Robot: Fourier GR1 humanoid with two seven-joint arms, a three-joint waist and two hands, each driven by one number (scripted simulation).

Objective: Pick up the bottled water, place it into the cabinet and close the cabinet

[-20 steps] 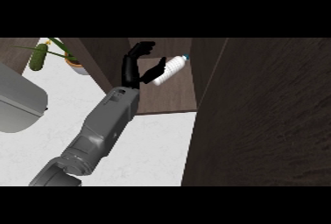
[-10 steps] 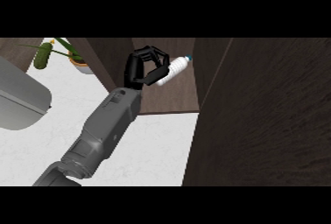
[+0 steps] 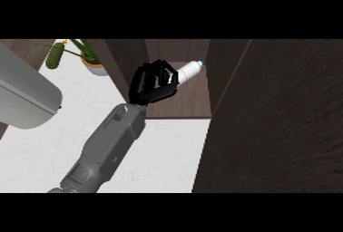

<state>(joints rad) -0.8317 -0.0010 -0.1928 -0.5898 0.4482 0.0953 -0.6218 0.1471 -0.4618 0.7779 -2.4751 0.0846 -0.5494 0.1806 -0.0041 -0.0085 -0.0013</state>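
The bottled water [image 3: 188, 70] is white with a blue cap. It lies tilted, cap toward the upper right, inside the open dark wood cabinet [image 3: 191, 102]. My left hand [image 3: 151, 85] is at the cabinet's mouth with its black fingers curled shut in front of the bottle's lower half, which they hide. Its grey forearm rises from the lower left. The right hand shows nowhere.
The cabinet's open door [image 3: 281, 131] fills the right side as a tall dark panel. A potted plant [image 3: 83, 53] stands at the back left. A large grey rounded object [image 3: 25, 97] sits at the left edge. The white counter [image 3: 167, 154] lies below the cabinet.
The left hand's fingers, straight and raised beside the bottle a second ago, have curled shut. The bottle has stayed in place in the cabinet.
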